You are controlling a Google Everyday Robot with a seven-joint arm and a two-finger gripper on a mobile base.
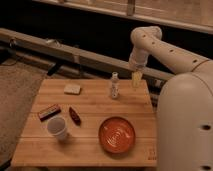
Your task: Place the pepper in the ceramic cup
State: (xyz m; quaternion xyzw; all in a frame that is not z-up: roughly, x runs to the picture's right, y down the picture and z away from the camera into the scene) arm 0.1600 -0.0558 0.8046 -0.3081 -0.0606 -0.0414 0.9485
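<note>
Finding the pepper (74, 115) lying flat on the table (95, 102), left of the middle as viewed, narrow end pointing toward the far edge, touching nothing

Seeing the cup (57, 128) standing upright just beside it, nearer and further left, a thin gap keeping the two apart, and showing only its own pale inside

Noting the bar (49, 112) lying just beyond the cup and left of the pepper, skewed to the table's edges

Passing to the dish (116, 134) sitting near the front edge, right of the pepper and apart from it, showing ringed grooves on its bare inside

Picking out a pale block (72, 89) toward the far left of the table, well beyond the pepper, too blurred for naming

Spotting the bottle (115, 85) standing upright near the far edge, roughly between the pepper and the gripper (136, 78), label too small for reading

Placing the gripper just right of the bottle, hanging tip down over the far right part of the table, well apart from pepper and cup; its fingers spread open

Following the arm (160, 45) bending up and rightward into the body (185, 120), cut off by the right and bottom borders and covering the table's right side
</note>
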